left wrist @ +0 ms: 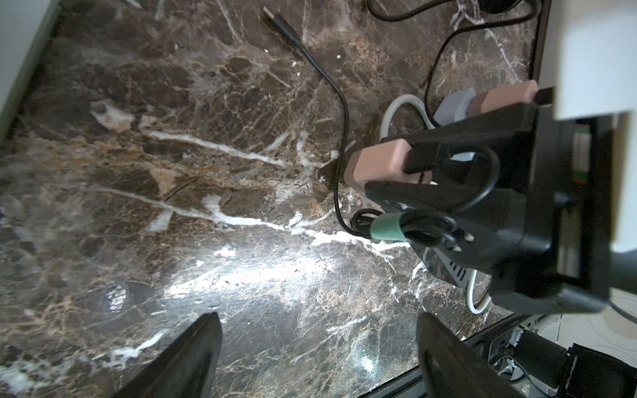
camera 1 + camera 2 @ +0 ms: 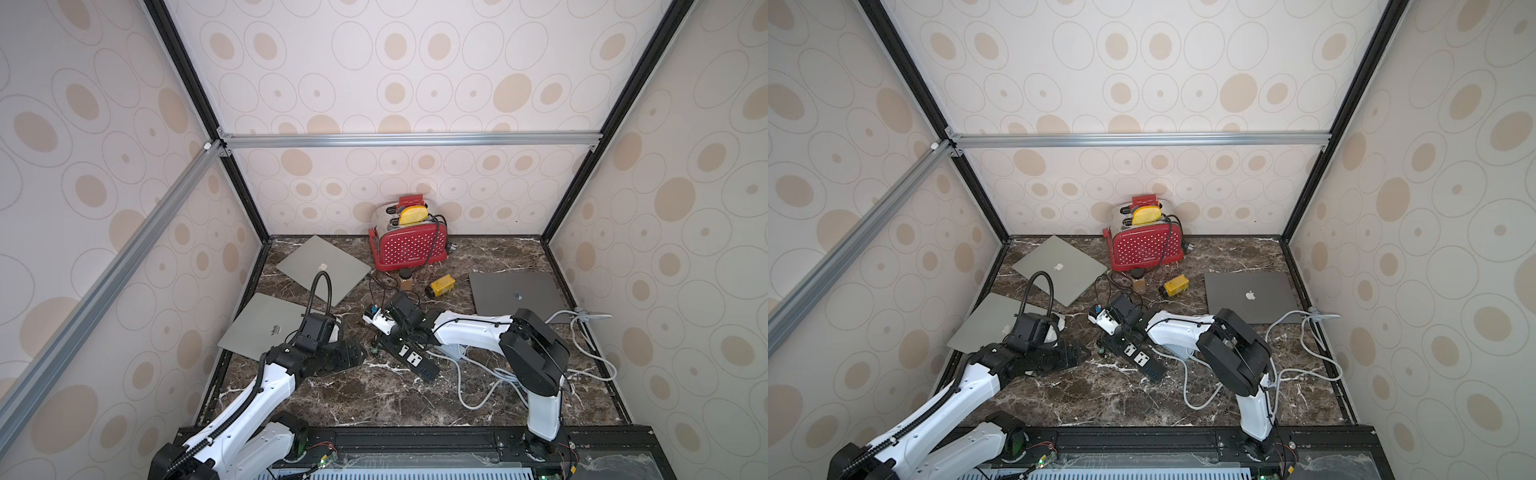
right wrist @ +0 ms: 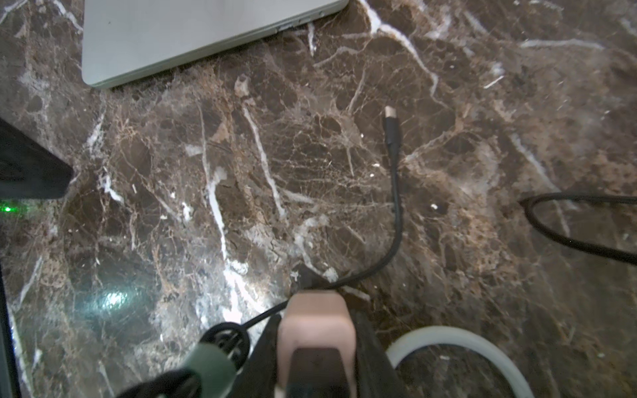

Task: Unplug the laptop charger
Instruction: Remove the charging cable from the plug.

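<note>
- Grip: right gripper (image 3: 317, 310) is closed to a narrow gap, black fingers either side of a tan fingertip piece (image 3: 317, 330). It reads as clamped on the black laptop charger (image 1: 499, 237), which hangs under those fingers, off the marble top (image 3: 172, 179).
- Other arm: left gripper (image 1: 317, 317) is spread wide with nothing between its fingers. It sits low just beside the right one, fingertips toward the charger. Probably there to steady the strip or catch the cord.
- Socket side: power strip (image 2: 411, 355) lies directly under the right gripper, its far end below the fingertips. The two sockets on show in both top views look empty.
- Plug state: two round pins (image 1: 463, 243) show bare on the charger's face, so I judge it already out of its socket. It is likely held up so the pins can't re-seat.
- Heading: pin face turns toward the left gripper's side, exact tilt unclear. The body's long axis seems to run along the right gripper's fingers, but it is black on black, so low confidence.
- Cord: spare length is coiled and bound by a green strap (image 1: 386, 229), dangling right at the fingertips. The rest of the black cable (image 3: 398, 213) trails out ahead of the right gripper across the marble.
- Free end: USB-C plug (image 3: 391, 119) lies flat, metal tip pointing away from the right gripper toward the silver laptop (image 3: 206, 31). It is near the laptop's edge but apart from it, in no port.
- Risk guess: dangling coil could snag the strip when the charger gets set down.
</note>
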Controlling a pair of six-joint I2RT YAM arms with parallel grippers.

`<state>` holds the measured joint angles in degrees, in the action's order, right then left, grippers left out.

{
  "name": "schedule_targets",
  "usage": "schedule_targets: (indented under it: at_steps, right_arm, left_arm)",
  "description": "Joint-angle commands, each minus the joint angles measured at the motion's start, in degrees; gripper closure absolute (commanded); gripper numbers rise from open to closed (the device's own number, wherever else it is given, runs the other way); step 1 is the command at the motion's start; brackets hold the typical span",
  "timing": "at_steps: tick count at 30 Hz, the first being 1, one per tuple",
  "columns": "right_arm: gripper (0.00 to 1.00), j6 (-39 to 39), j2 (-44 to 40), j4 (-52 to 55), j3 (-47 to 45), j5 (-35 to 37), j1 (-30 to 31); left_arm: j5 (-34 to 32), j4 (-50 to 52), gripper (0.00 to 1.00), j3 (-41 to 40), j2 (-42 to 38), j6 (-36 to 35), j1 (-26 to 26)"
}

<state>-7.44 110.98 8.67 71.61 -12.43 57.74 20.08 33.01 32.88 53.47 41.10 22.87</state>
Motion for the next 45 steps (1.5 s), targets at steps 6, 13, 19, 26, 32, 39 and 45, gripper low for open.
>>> schedule_targets:
  at_steps: [6, 13, 19, 26, 32, 39, 45]
  right_arm:
    - [0.86, 0.79, 2.40, 1.06, 0.38, 1.38, -0.08]
    - [0.75, 0.00, 0.39, -2.35, -3.27, 0.01, 0.01]
    - [0.89, 0.03, 0.43, -2.51, -3.59, -0.49, 0.08]
    - [0.95, 0.25, 0.03, -2.17, -3.63, -0.39, 0.53]
    - [0.95, 0.08, -0.15, -2.38, -4.12, -0.67, 0.92]
    - [0.95, 0.01, -0.32, -1.81, -4.03, -1.07, 1.07]
    - [0.96, -0.28, -0.58, -2.15, -4.37, -1.72, 1.19]
  left_arm:
    - [0.89, -6.07, 0.13, -1.69, 1.19, 1.13, -0.27]
    - [3.95, -13.68, 0.24, -1.95, 2.25, 2.86, 0.04]
    - [4.18, -17.43, 0.24, -0.89, 2.92, 2.78, 0.46]
    - [3.92, -23.12, 0.39, -0.79, 7.36, 3.08, 1.17]
    - [4.03, -26.62, 0.47, -0.92, 8.49, 3.40, 1.78]
    - [3.38, -30.55, 0.54, -1.90, 11.56, 3.55, 2.59]
    - [2.49, -32.49, 0.66, -1.51, 14.04, 2.89, 4.28]
